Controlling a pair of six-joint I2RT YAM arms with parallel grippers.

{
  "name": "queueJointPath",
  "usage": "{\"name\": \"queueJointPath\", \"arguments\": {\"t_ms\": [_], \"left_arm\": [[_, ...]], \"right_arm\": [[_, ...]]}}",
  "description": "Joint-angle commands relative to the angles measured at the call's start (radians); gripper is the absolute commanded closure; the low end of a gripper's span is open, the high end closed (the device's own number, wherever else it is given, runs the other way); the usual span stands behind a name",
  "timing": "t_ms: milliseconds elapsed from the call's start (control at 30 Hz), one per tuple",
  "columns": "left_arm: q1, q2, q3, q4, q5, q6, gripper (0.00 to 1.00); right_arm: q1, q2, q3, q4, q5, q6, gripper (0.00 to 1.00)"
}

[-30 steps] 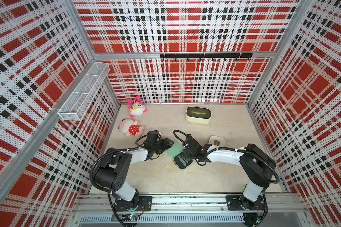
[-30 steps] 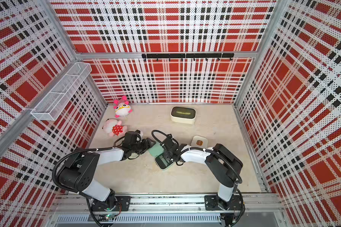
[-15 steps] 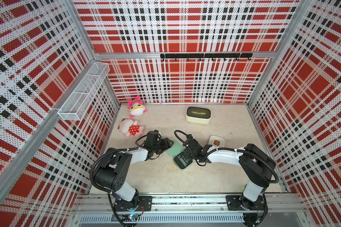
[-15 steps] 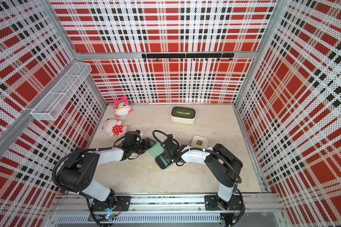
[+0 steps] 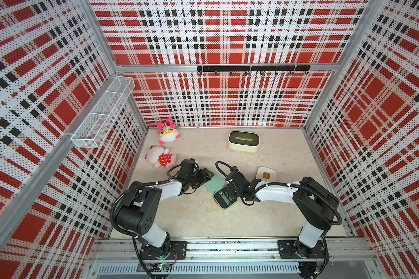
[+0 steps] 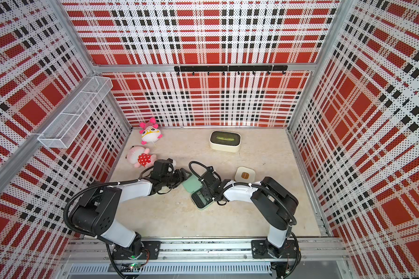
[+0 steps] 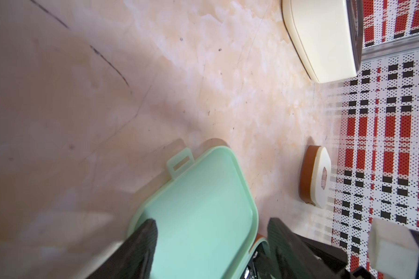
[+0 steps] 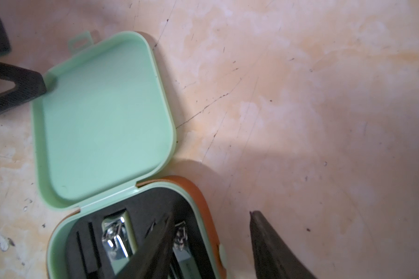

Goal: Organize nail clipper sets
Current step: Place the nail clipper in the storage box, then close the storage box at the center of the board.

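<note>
Mint-green rounded-square hinged plastic case [image 5: 214, 182] lies open at centre of table [image 5: 191, 217], lid [image 8: 102, 116] flat.
Left gripper [image 7: 211, 222]: fingers apart, one tip on lid's inner corner. Pin lid down.
Right gripper [image 8: 211, 213]: fingers apart, astride base wall. Likely next: press silver metal clippers [image 8: 116, 238] flush into black slotted insert [image 8: 140, 205], gently, so case doesn't slide.

A robot test cell in a lab. An aluminium mounting rail [image 5: 228, 248] runs along the open front, with the left arm [image 5: 153, 235] and the right arm [image 5: 310, 232] bolted onto it. Beyond the rail lies a marble-look tabletop [image 5: 203, 217], boxed in on three sides by aluminium-framed perforated panels [image 5: 228, 101] printed in red, black and white plaid. High on the panel facing the rail hangs a black hook bar [image 5: 252, 68]. The panel rising from the rail's left end carries a white wire basket [image 5: 102, 113]. Farthest from the rail sit unrelated props: a pink-and-white plush toy [image 5: 167, 132], a second plush in a red dotted dress [image 5: 160, 157], and a cream box [image 5: 243, 141]
</note>
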Motion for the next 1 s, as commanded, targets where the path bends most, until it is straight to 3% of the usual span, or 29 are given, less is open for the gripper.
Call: {"name": "queueJointPath", "arguments": {"t_ms": [0, 167, 267, 500, 600, 700, 967], "left_arm": [[0.006, -0.002, 0.044, -0.038, 0.015, 0.028, 0.24], [0.005, -0.036, 0.09, -0.09, 0.019, 0.04, 0.23], [0.012, -0.088, 0.1, -0.145, 0.01, 0.057, 0.17], [0.091, -0.204, -0.06, -0.075, 0.135, 0.018, 0.07], [0.133, -0.229, -0.122, -0.038, 0.148, 0.007, 0.01], [0.148, -0.216, -0.135, -0.006, 0.166, 0.009, 0.01], [0.172, -0.082, 0.008, -0.05, 0.209, 0.151, 0.02]], "right_arm": [[-0.004, -0.015, -0.01, -0.051, 0.014, 0.004, 0.46], [-0.004, -0.025, 0.017, -0.066, 0.014, -0.003, 0.44], [-0.004, -0.044, 0.036, -0.083, 0.016, -0.005, 0.41], [-0.004, -0.115, 0.048, -0.149, 0.008, -0.001, 0.37], [-0.004, -0.158, 0.022, -0.174, -0.013, 0.022, 0.39], [-0.001, -0.191, -0.011, -0.192, -0.054, 0.065, 0.44], [0.103, -0.291, -0.11, -0.208, -0.049, 0.215, 0.54]]}}
